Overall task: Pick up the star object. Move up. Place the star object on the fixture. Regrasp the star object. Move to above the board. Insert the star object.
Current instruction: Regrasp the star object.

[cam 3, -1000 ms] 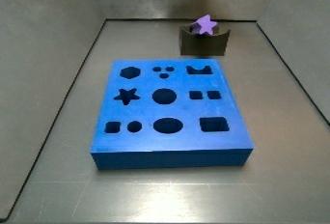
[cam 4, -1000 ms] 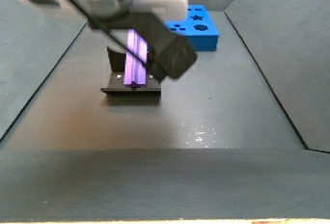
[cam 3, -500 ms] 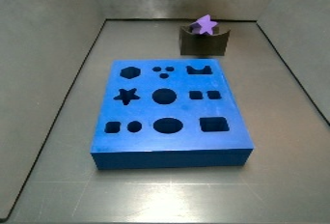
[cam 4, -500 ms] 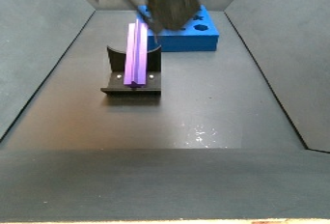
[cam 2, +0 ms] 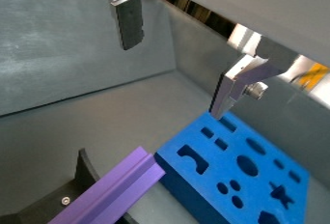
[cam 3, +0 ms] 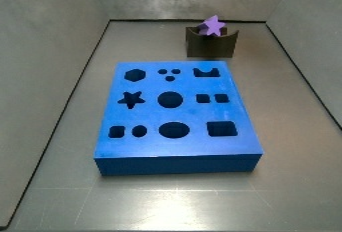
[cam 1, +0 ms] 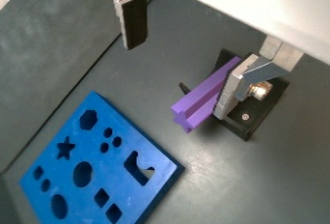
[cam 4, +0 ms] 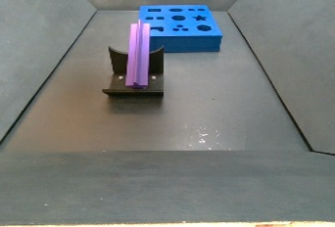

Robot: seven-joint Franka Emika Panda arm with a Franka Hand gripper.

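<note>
- The gripper [cam 1: 194, 49] has lifted clear of the scene: a second ago its dark body hung over the fixture in a side view, half a second ago it was climbing away, and now neither side view shows it at all.
- In both wrist views its fingers [cam 2: 127, 22] stand spread wide with nothing between them.
- The star object [cam 4: 139, 50] rests in the notched top of the fixture [cam 4: 135, 81], lying along it and sticking up toward the board end; in the opposite side view only its purple star-shaped end [cam 3: 211, 24] shows above the dark block.
- In a wrist view the purple prism [cam 1: 206, 96] sits below the spread fingers, well apart from them.
- The blue board [cam 3: 175, 116] lies flat, apart from the fixture, and its star cut-out [cam 3: 130, 100] is empty.
- My reading: the placing on the fixture is done and the release is complete, so the regrasp comes next. That calls for coming back down over the prism with the fingers set across it.
</note>
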